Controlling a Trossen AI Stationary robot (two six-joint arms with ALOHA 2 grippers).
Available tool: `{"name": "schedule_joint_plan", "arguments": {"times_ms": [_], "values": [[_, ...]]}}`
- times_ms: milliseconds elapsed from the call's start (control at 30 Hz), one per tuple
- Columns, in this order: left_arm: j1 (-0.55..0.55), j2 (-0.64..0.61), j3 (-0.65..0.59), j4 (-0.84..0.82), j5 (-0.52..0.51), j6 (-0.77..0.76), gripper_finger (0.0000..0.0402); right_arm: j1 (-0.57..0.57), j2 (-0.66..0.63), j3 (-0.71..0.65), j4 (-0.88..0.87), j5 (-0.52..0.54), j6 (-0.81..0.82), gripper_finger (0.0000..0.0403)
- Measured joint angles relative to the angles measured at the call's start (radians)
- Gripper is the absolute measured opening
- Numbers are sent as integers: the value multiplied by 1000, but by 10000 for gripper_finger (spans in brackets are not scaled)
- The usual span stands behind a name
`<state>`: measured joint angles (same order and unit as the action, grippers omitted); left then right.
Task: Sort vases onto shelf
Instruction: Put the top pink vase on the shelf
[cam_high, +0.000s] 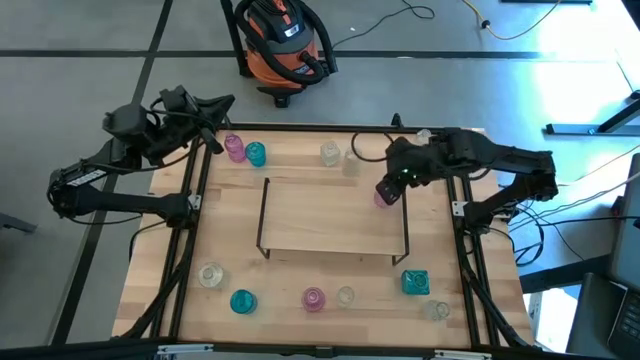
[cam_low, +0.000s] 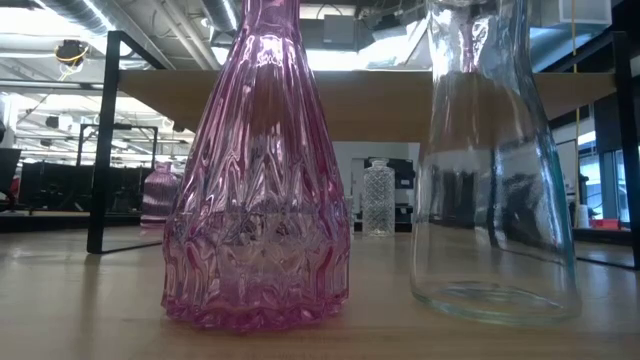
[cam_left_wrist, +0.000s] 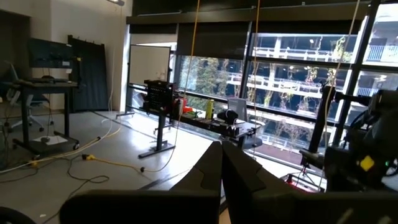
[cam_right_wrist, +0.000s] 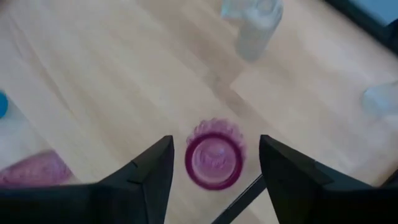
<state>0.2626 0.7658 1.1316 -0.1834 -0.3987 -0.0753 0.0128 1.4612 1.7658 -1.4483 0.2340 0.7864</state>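
The shelf (cam_high: 335, 215) stands mid-table. A pink vase (cam_right_wrist: 214, 155) stands upright at its far right corner (cam_high: 383, 197). My right gripper (cam_right_wrist: 214, 168) hovers above this vase, open and pointing steeply down, one finger on either side with a gap to the glass. My left gripper (cam_high: 215, 140) is raised at the table's far left corner, shut on nothing (cam_left_wrist: 222, 168). Other vases stand on the table: pink (cam_high: 234, 149) and teal (cam_high: 255, 153) at the far left, clear ones (cam_high: 330, 153) at the far edge, and several along the near edge, including a square teal one (cam_high: 416, 283).
In the low view, a pink vase (cam_low: 258, 170) and a clear vase (cam_low: 495, 160) stand close to the camera, with the shelf board (cam_low: 370, 100) behind them. Black rails (cam_high: 188, 250) run along the table's sides. An orange shop vacuum (cam_high: 285, 45) stands on the floor beyond the far edge.
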Motion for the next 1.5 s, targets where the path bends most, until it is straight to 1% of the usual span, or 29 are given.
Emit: {"name": "schedule_joint_plan", "arguments": {"times_ms": [200,267,333,400,467,600,867,1000,1100,1233,1333,1500], "values": [[0,0,0,-47,-7,12,0,-1,0,95,0,106,1,211],[6,2,0,-112,-20,24,0,-1,0,122,1,152,1,211],[20,9,0,-222,-50,-33,0,-1,0,143,0,202,0,211],[51,27,0,-349,-51,-113,0,-1,0,160,1,250,0,211],[100,39,-2,-437,-29,-130,3,-1,0,170,1,291,0,211],[216,73,1,-473,50,-111,32,-1,0,172,1,342,0,211],[568,225,0,-627,234,-20,120,-16,0,172,16,358,-33,211],[688,316,-1,-663,289,30,151,-16,0,172,45,387,-55,211],[743,397,0,-709,330,33,162,-15,0,172,65,388,-59,211],[792,494,-1,-758,362,55,166,-13,0,172,65,403,-59,211],[808,558,-1,-766,393,60,166,-13,0,172,64,403,-59,211],[809,619,-1,-819,394,60,167,-13,0,172,63,403,-60,211]]}}
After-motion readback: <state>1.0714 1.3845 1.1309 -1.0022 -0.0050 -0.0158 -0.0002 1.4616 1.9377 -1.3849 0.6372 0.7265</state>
